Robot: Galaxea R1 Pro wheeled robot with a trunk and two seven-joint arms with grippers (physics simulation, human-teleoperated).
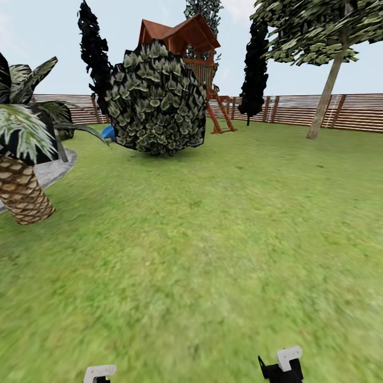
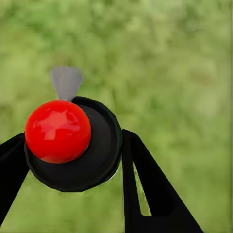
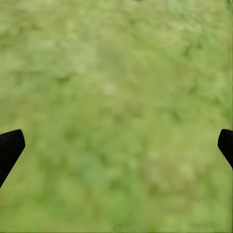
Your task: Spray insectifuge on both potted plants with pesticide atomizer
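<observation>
In the left wrist view the pesticide atomizer (image 2: 92,160), a round black body with a glossy red knob (image 2: 58,131) and a grey nozzle (image 2: 66,81), sits between my left gripper's (image 2: 73,138) black fingers (image 2: 145,184), which are shut on it over blurred grass. My right gripper (image 3: 116,143) is open above bare lawn, its fingertips (image 3: 10,145) far apart. In the head view both wrists show at the bottom edge, the left gripper (image 1: 99,373) and the right gripper (image 1: 282,364). The two small potted plants and the insectifuge are out of view.
Green lawn (image 1: 213,239) stretches ahead. A big round leafy bush (image 1: 155,101) stands in the middle distance, with a wooden playhouse (image 1: 186,42) behind it. A palm trunk (image 1: 21,194) and a grey paved patio (image 1: 56,167) lie at the left. A slatted fence (image 1: 319,111) runs along the back.
</observation>
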